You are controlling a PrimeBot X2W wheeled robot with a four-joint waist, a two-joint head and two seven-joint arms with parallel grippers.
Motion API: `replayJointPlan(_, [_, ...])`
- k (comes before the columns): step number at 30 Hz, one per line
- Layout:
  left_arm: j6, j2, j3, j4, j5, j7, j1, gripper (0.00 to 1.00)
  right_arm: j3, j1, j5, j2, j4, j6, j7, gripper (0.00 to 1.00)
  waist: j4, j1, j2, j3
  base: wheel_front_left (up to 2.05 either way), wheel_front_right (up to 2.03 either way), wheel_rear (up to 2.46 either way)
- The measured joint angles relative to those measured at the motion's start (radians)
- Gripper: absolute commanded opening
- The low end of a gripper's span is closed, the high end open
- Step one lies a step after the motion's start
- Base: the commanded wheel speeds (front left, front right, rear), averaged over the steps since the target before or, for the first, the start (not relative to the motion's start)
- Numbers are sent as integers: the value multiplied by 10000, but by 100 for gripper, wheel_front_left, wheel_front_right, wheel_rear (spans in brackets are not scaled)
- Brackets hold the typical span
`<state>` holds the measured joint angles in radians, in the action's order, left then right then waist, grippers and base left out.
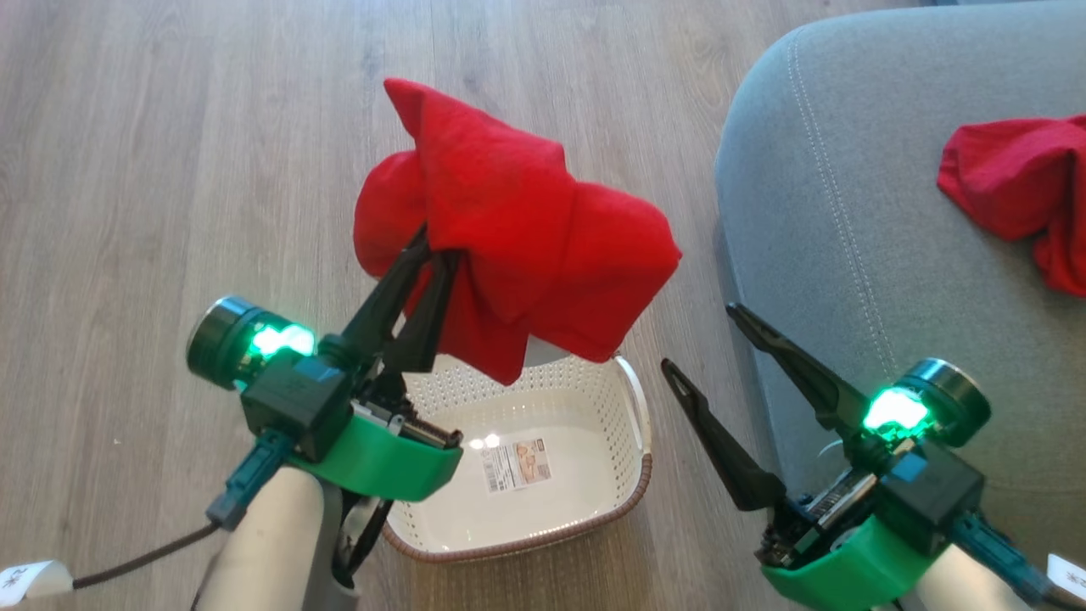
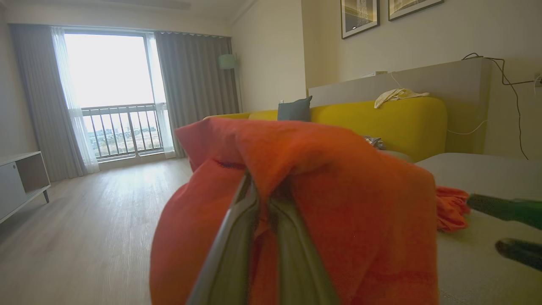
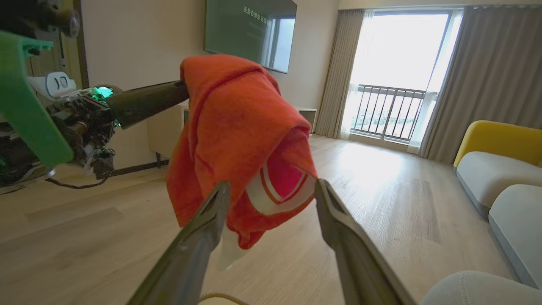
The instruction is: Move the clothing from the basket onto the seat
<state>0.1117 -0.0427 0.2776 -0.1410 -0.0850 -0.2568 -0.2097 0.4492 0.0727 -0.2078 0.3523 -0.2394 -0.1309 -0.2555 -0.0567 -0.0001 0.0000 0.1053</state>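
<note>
A red piece of clothing (image 1: pixel 526 221) hangs in the air above the cream basket (image 1: pixel 628 441), with my left gripper (image 1: pixel 433 246) shut on it. In the left wrist view the same clothing (image 2: pixel 322 203) drapes over my fingers (image 2: pixel 237 245). From the right wrist the hanging clothing (image 3: pixel 237 140) shows ahead of my fingers. My right gripper (image 1: pixel 700 339) stands open with nothing in it, between the basket and the grey seat (image 1: pixel 814 255). A second red garment (image 1: pixel 1018 195) lies on the seat at the right. The basket's inside shows only a label.
Wooden floor (image 1: pixel 170 170) spreads to the left and behind the basket. A yellow sofa back (image 2: pixel 381 118) and a low cabinet (image 2: pixel 21 178) stand farther off in the room. The seat's rounded edge sits close to the basket's right side.
</note>
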Motion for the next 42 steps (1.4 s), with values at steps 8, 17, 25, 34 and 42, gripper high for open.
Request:
replayJointPlan(8, [94,-123,470,278,614,0,-7,0,-94,49,1074,-36,-144,0,0,100,18,1,0,59,0,0,0])
replayJointPlan(17, [174,-426,1674,318,775,0,-21,0,194,475,1197,23,591,0,0,100,198,1,0,15,0,0,0])
replayJointPlan(25, [176,-566,2598,378,759,0,-161,0,934,862,1200,299,1354,0,0,100,359,1,0,-172,0,0,0])
replayJointPlan(34, [176,-602,3150,560,642,0,-155,0,1950,1263,1373,374,2067,0,0,100,561,1,0,-459,0,0,0])
replayJointPlan(42, [176,-608,3369,744,543,0,-135,0,2059,1400,1185,150,2288,0,2,0,726,1,0,-607,0,0,0])
